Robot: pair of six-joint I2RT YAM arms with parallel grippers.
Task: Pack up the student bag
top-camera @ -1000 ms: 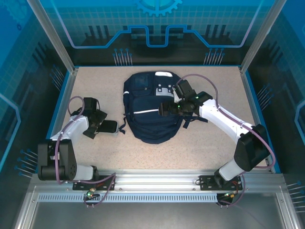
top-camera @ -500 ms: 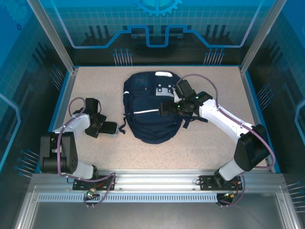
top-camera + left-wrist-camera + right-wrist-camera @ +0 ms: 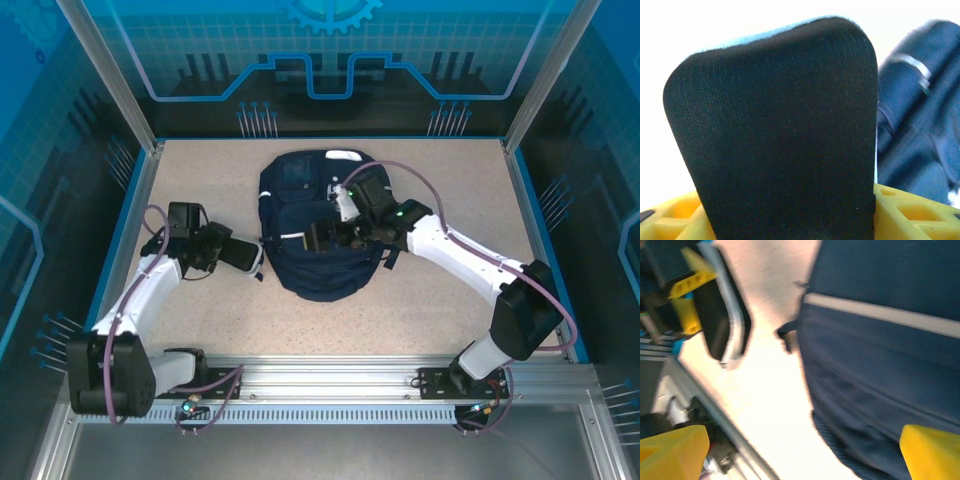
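1. Since the earlier frame, the left tool (image 3: 222,250) has swung from the lower left of the top view toward the centre, bringing a black pouch (image 3: 240,254) with it. The right tool (image 3: 318,238) has slid leftward across the student bag (image 3: 300,275).
2. The left tool is clamped on the pouch. In the left wrist view the pouch's ribbed black face stands up between the yellow fingers (image 3: 920,210), with a pale blue edge along its top.
3. The pouch's long axis runs roughly left to right in the top view, and its free end points at the bag's left edge, which lies just beside it.
4. The bag lies flat in the middle of the table (image 3: 430,310), with its long axis running from top to bottom of the frame and its white handle patch at the upper end.
5. The right tool hovers over the bag's middle by the white stripe. Its jaws are spread wide with nothing between them.
6. Judged from this, the left arm is the nearer carrier, and the coming move probably brings the right tool to meet the left one at the pouch, likely to take it over.
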